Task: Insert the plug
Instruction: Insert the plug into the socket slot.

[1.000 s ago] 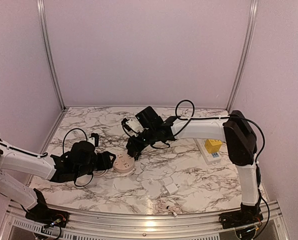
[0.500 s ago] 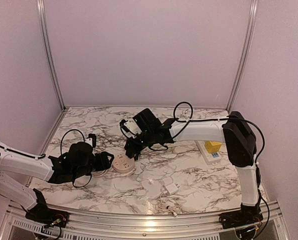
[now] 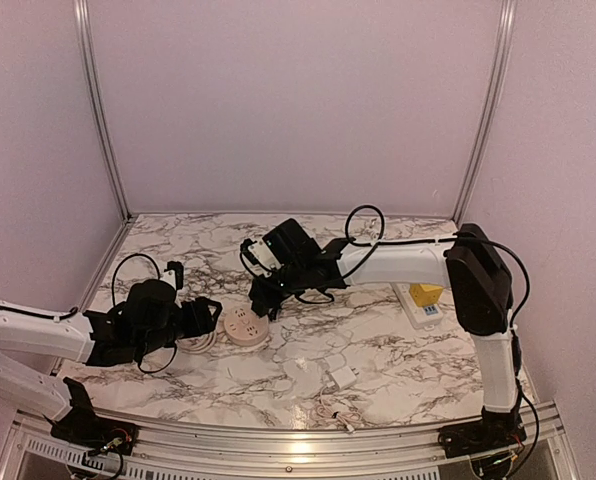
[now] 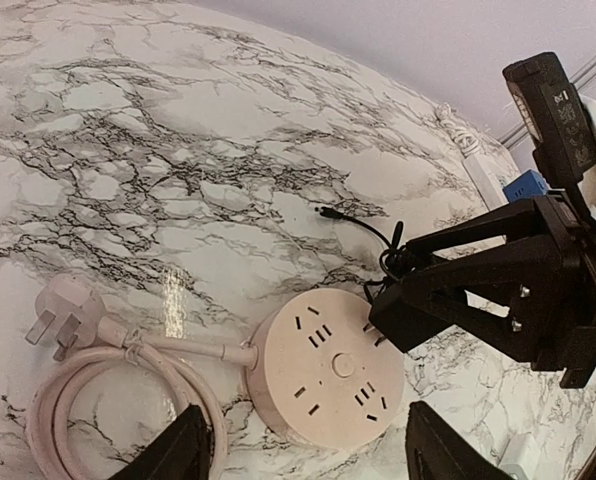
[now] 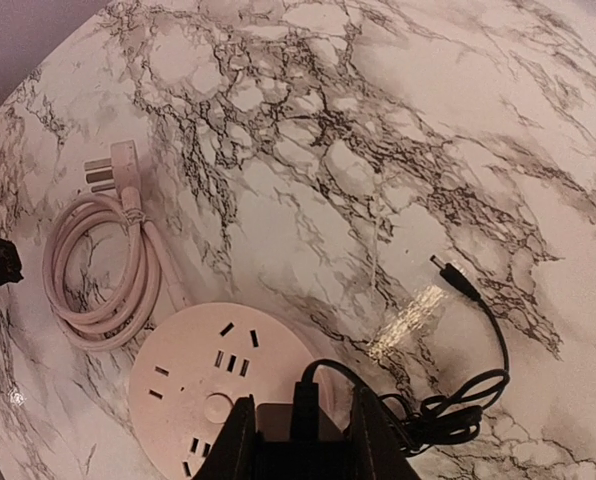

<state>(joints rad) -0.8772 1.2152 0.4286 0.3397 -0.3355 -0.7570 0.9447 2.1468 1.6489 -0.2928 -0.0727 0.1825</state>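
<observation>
Right jaws hold plug (image 5: pixel 298 428) over socket disc (image 5: pixel 203 375) rim; marble (image 5: pixel 378 150) beyond.

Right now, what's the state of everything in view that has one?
round power strip, flat on table, visible slots empty
strip cord, coiled; its plug unplugged, lying on table
black adapter, gripped over strip's edge; can't tell if seated
barrel connector, loose on table
left tool, open
right tool, shut on black adapter

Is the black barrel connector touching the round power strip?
Apart. The right wrist view shows bare marble between the barrel connector and the round power strip.
</observation>
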